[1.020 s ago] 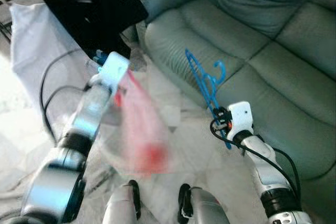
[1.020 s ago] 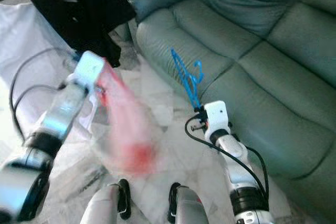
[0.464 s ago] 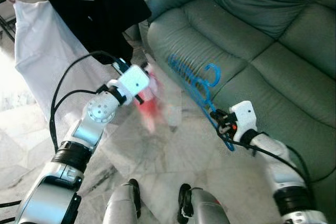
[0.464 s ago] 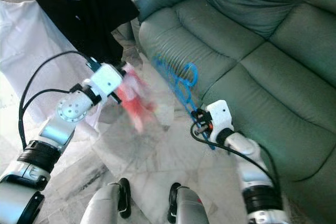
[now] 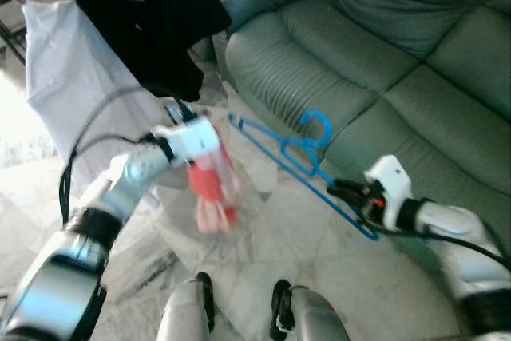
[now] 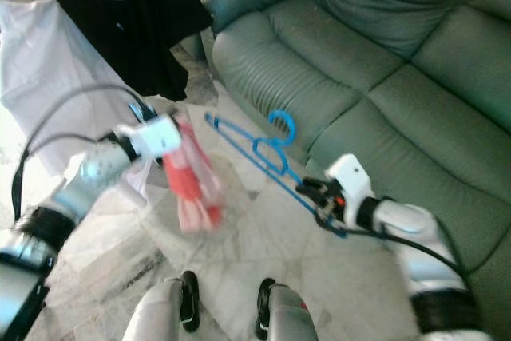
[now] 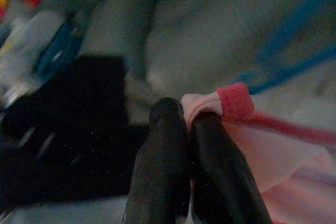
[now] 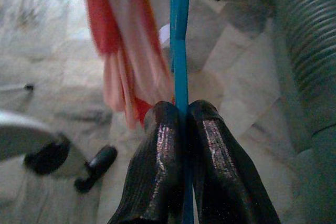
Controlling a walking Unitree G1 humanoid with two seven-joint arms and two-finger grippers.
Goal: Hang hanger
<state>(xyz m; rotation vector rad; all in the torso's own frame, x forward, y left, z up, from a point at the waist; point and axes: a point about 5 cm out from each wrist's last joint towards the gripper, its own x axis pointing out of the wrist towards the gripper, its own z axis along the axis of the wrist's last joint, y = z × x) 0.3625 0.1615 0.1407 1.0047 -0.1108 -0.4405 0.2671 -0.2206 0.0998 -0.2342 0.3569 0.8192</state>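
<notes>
- The blue hanger (image 5: 297,167) is held in the air above the pale floor (image 5: 263,253), just in front of the green sofa (image 5: 375,61). Its long axis runs from near right to far left, and its hook curls up toward the sofa.
- The right gripper (image 8: 181,124) pinches the hanger's near right end, fingers pressed together on the thin blue bar. The right arm reaches in from the right, with the forearm roughly level.
- The left gripper (image 7: 186,124) is closed on the edge of a pink and red cloth (image 5: 211,189), which hangs down blurred just left of the hanger. The left arm stretches forward from the near left.
- A black garment (image 5: 156,17) and a white garment (image 5: 64,77) hang at the far left.
</notes>
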